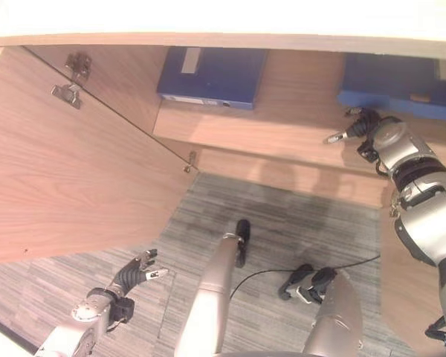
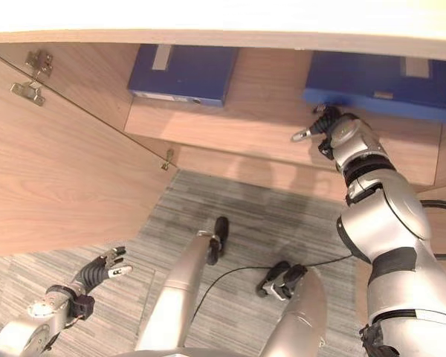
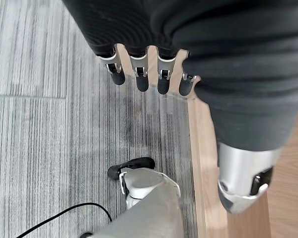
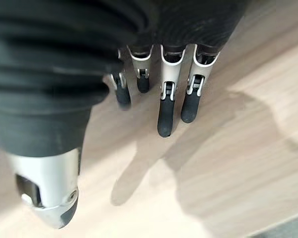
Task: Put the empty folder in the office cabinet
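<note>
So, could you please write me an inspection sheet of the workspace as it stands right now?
Surface: wooden cabinet shelf, bare between the two folders.
Job's things: left folder, blue, lies flat on the shelf; right folder, blue, lies flat just behind the right hand.
Clutter: nothing seen.
Hands: right hand over the shelf in front of the right folder, fingers relaxed, holding nothing; left hand low over the carpet, open, empty.
Cables: nothing seen besides the robot's own.
Surroundings: cabinet door swung open at left, hinges showing; grey striped carpet in front of the cabinet.
</note>
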### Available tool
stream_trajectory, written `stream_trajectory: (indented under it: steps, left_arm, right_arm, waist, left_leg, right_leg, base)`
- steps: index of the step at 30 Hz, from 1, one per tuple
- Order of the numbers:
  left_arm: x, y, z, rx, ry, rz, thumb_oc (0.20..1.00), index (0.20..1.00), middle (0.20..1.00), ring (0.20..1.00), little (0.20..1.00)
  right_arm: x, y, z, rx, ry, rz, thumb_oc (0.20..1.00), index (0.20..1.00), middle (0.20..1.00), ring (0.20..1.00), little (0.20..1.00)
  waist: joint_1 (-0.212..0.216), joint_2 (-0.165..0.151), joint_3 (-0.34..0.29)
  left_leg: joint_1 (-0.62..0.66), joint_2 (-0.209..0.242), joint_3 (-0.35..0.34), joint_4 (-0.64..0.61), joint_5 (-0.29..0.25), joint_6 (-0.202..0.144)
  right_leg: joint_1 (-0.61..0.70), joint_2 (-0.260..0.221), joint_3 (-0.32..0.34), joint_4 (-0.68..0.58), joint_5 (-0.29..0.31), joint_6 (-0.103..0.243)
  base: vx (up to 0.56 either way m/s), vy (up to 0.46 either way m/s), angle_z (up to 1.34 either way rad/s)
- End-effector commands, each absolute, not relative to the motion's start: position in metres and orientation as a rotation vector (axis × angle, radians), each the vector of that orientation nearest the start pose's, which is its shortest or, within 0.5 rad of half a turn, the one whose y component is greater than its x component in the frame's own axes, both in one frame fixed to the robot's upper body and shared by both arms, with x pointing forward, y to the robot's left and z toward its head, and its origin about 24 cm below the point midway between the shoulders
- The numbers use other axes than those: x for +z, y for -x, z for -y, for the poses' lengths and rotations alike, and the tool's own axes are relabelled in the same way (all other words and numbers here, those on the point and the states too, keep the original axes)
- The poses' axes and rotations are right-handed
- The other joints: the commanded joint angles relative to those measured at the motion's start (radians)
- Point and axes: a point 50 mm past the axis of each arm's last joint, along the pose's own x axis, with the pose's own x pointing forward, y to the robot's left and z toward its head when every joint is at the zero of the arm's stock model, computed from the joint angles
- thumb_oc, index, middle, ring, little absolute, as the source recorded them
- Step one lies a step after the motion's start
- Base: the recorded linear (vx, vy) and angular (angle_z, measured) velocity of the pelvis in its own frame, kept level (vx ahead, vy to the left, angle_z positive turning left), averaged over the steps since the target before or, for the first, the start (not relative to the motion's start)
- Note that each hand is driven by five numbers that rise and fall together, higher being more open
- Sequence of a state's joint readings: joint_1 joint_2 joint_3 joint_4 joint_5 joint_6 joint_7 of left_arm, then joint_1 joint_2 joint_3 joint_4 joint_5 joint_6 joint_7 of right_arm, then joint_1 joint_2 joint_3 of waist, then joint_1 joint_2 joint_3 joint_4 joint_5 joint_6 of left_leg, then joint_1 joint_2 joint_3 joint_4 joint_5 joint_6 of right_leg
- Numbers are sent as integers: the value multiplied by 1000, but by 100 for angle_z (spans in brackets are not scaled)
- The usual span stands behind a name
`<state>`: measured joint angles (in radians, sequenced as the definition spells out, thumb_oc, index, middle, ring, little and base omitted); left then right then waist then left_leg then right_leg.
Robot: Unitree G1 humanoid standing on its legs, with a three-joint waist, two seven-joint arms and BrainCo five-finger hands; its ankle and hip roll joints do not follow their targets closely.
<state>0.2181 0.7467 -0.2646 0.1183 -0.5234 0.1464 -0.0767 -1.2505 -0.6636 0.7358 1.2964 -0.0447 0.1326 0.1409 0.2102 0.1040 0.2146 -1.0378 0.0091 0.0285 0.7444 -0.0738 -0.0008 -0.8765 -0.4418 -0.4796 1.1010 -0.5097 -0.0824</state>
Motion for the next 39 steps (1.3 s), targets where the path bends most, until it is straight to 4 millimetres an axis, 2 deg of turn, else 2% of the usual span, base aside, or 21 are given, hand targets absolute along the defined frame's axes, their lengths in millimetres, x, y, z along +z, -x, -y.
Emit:
stream_trajectory:
  steps: [1,8,11,13,14,16,19,20,22,23,24,26,27,28,32,33,34,36,37,38,39]
  left_arm:
    - [-10,-185,-259,-166,-214,-556,1000,1000,1000,1000,1000]
    - [14,-201,-257,-170,-232,-462,1000,1000,1000,1000,1000]
    - [12,-202,-253,-186,-220,-469,1000,1000,1000,1000,1000]
    - [11,-204,-243,-220,-183,-463,1000,1000,1000,1000,1000]
    - [11,-204,-243,-221,-183,-464,1000,1000,1000,1000,1000]
    - [6,-202,-237,-240,-161,-478,1000,1000,1000,1000,1000]
    - [-35,-190,-244,-180,-109,-645,1000,1000,1000,1000,1000]
    - [-58,-182,-253,-125,-133,-750,1000,1000,1000,1000,1000]
    - [-100,-162,-258,-64,-165,-943,1000,1000,1000,1000,1000]
    - [-136,-128,-255,7,-133,-1163,1000,1000,1000,1000,1000]
    - [-148,-113,-254,47,-117,-1250,1000,1000,1000,1000,1000]
    - [-156,-89,-257,120,-72,-1367,1000,1000,1000,1000,1000]
    - [-157,-89,-257,119,-72,-1367,1000,1000,1000,1000,1000]
    - [-159,-79,-258,143,-67,-1408,1000,1000,1000,1000,1000]
    - [-165,-36,-259,208,2,-1531,1000,1000,1000,1000,1000]
    - [-166,-31,-255,209,19,-1539,1000,1000,1000,1000,1000]
    - [-169,-25,-245,225,58,-1559,1000,1000,1000,1000,1000]
    - [-171,-25,-235,203,51,-1573,1000,1000,1000,1000,1000]
    - [-173,-31,-228,175,35,-1565,1000,1000,1000,1000,1000]
    - [-173,-35,-224,144,12,-1561,1000,1000,1000,1000,1000]
    - [-174,-52,-214,48,-75,-1518,1000,1000,1000,1000,1000]
  right_arm:
    - [108,-360,329,-93,1055,-866,1000,1000,1000,1000,1000]
    - [60,-351,301,53,1034,-956,1000,1000,1000,1000,1000]
    - [52,-351,292,98,1035,-965,1000,1000,1000,1000,1000]
    - [35,-345,283,137,1011,-993,1000,1000,1000,1000,1000]
    - [35,-345,283,138,1011,-994,1000,1000,1000,1000,1000]
    - [17,-339,269,207,1008,-1011,1000,1000,1000,1000,1000]
    - [-3,-340,223,386,1052,-924,1000,1000,1000,1000,1000]
    - [-7,-342,193,501,1092,-846,1000,1000,1000,1000,1000]
    - [-4,-344,166,596,1099,-747,1000,1000,1000,1000,1000]
    - [-7,-341,152,656,1096,-704,1000,1000,1000,1000,1000]
    - [-5,-342,149,667,1092,-682,1000,1000,1000,1000,1000]
    - [-5,-338,136,727,1065,-629,1000,1000,1000,1000,1000]
    - [-4,-338,136,727,1065,-629,1000,1000,1000,1000,1000]
    - [-16,-330,135,731,1013,-655,1000,1000,1000,1000,1000]
    - [-51,-302,131,663,696,-756,1000,1000,1000,1000,1000]
    - [-58,-296,132,646,658,-770,1000,1000,1000,1000,1000]
    - [-70,-285,144,567,588,-813,1000,1000,1000,1000,1000]
    - [-85,-270,156,489,527,-868,1000,1000,1000,1000,1000]
    - [-91,-263,167,422,479,-899,1000,1000,1000,1000,1000]
    - [-96,-256,173,386,452,-926,1000,1000,1000,1000,1000]
    - [-106,-240,193,265,366,-975,1000,1000,1000,1000,1000]
  waist:
    - [43,32,67]
    - [43,16,80]
    - [47,16,84]
    - [52,18,72]
    - [52,19,74]
    - [55,12,53]
    - [27,-31,18]
    - [0,-66,-5]
    - [-33,-110,-28]
    - [-57,-144,-49]
    - [-68,-159,-61]
    - [-84,-189,-72]
    - [-83,-189,-70]
    - [-82,-201,-72]
    - [-51,-240,-64]
    - [-44,-242,-63]
    - [-40,-234,-71]
    - [-46,-218,-83]
    - [-59,-219,-91]
    - [-69,-214,-98]
    - [-104,-194,-131]
  left_leg:
    - [131,16,46,-65,-154,63]
    - [352,29,29,-341,-39,31]
    - [410,30,28,-401,-9,23]
    - [523,36,29,-530,53,1]
    - [531,37,28,-538,57,0]
    - [617,51,39,-643,115,-18]
    - [744,86,91,-823,209,-54]
    - [748,96,116,-832,204,-65]
    - [764,116,153,-832,208,-81]
    - [786,132,179,-832,209,-90]
    - [803,141,192,-832,204,-94]
    - [843,158,215,-826,190,-93]
    - [846,158,217,-826,190,-93]
    - [855,165,226,-801,177,-91]
    - [817,221,204,-494,73,-57]
    - [798,209,160,-421,36,-35]
    - [775,152,60,-317,-13,-8]
    - [775,96,-7,-273,-61,9]
    - [770,56,-20,-287,-66,21]
    - [797,44,-15,-326,-99,29]
    - [892,42,24,-439,-118,22]
  right_leg:
    - [100,34,64,-250,154,89]
    - [306,119,-7,-523,282,141]
    - [362,140,-15,-591,304,144]
    - [460,182,-37,-709,335,152]
    - [468,185,-39,-716,338,152]
    - [541,230,-52,-824,365,155]
    - [640,314,-50,-1012,430,164]
    - [660,341,-33,-1082,460,166]
    - [686,372,-5,-1146,485,163]
    - [706,393,17,-1186,496,160]
    - [708,400,35,-1188,492,162]
    - [728,419,77,-1188,487,155]
    - [730,419,79,-1188,486,155]
    - [743,425,92,-1188,490,153]
    - [805,461,183,-1188,487,132]
    - [814,463,205,-1188,488,129]
    - [835,466,244,-1188,492,133]
    - [852,469,278,-1185,494,139]
    - [840,456,292,-1179,503,140]
    - [845,457,301,-1178,501,142]
    - [848,460,319,-1176,502,150]
  base:
    - [-46,-45,-8]
    - [-14,-78,-2]
    - [8,-54,-15]
    - [43,-114,-12]
    - [27,-86,-4]
    - [63,-128,-6]
    - [55,-138,-13]
    - [-10,-133,-52]
    - [-19,-142,-73]
    - [7,-141,-114]
    - [39,-127,-115]
    - [48,-81,-57]
    - [39,-90,-44]
    - [41,-112,-39]
    - [33,-124,-48]
    - [-7,27,-94]
    - [21,88,-109]
    - [12,140,-120]
    - [-14,132,-122]
    - [18,236,-98]
    - [89,340,-28]
